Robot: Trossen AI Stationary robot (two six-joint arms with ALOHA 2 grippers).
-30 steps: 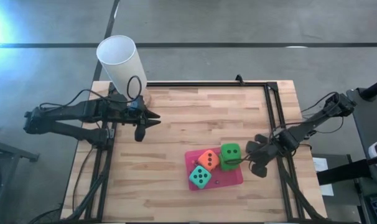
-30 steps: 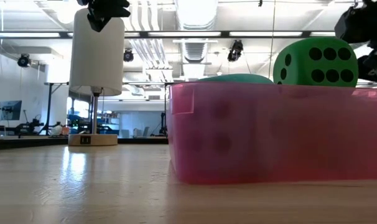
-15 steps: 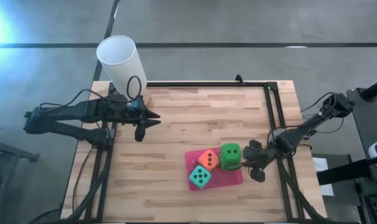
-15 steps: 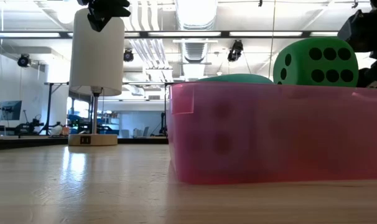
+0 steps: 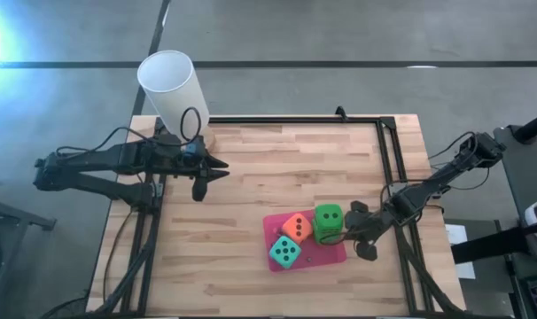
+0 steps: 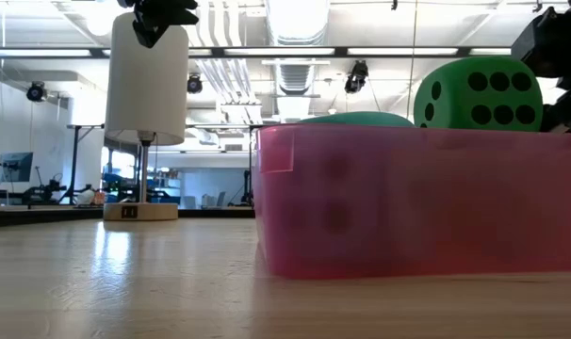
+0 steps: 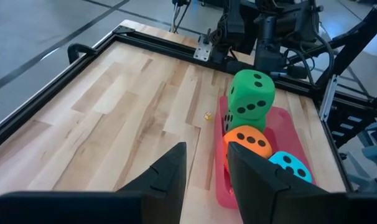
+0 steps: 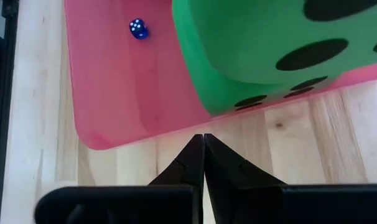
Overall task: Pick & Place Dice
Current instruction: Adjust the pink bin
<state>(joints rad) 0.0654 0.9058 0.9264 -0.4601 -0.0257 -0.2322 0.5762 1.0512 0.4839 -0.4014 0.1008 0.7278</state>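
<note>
Motion over the last second is all in your right pincer [image 5: 349,225]: shut and empty, it has slid in against the pink tray [image 5: 332,254] beside the green die [image 5: 328,221], while the part-open, empty left pincer [image 5: 212,174] waits far off. Your left wrist view alone reveals this die stacked on a second green die [image 7: 241,120], with the orange die [image 7: 247,140] and teal die [image 7: 290,167] in the tray, and your right wrist view a tiny blue die [image 8: 138,28].
</note>
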